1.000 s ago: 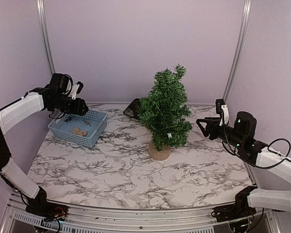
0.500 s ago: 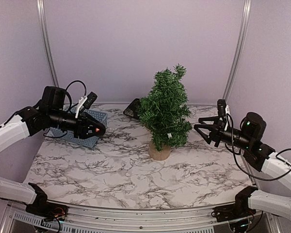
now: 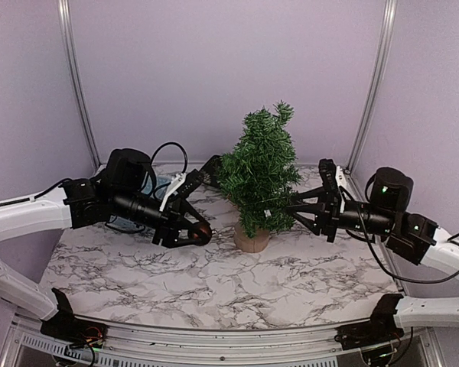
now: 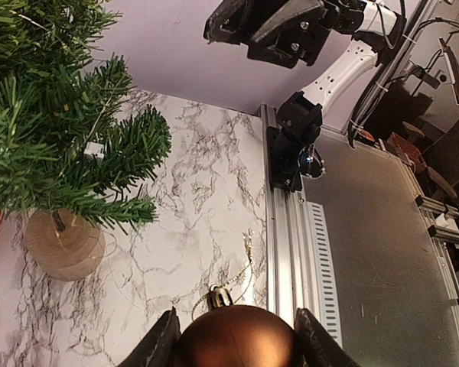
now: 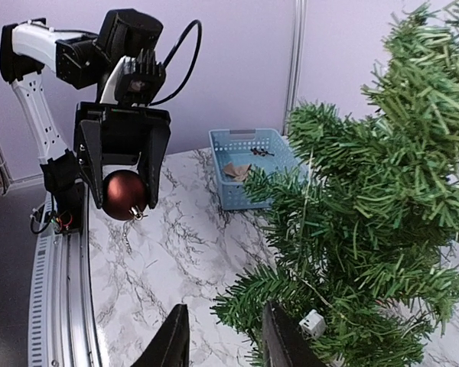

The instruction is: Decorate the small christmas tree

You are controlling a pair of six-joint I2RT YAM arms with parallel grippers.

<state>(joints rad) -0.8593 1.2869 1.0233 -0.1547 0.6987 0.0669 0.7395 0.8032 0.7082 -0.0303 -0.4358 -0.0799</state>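
Gripped in the left jaws, the bauble is brought to 9 o'clock of the tree, whose 3 o'clock side is faced by the narrowed right jaws, still empty, ready for hanging.

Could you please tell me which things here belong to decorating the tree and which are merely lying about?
Job: small dark green bristly Christmas tree; shiny reddish-brown round bauble; light blue plastic basket holding small pieces.
Lying about: dark flat object behind the tree.
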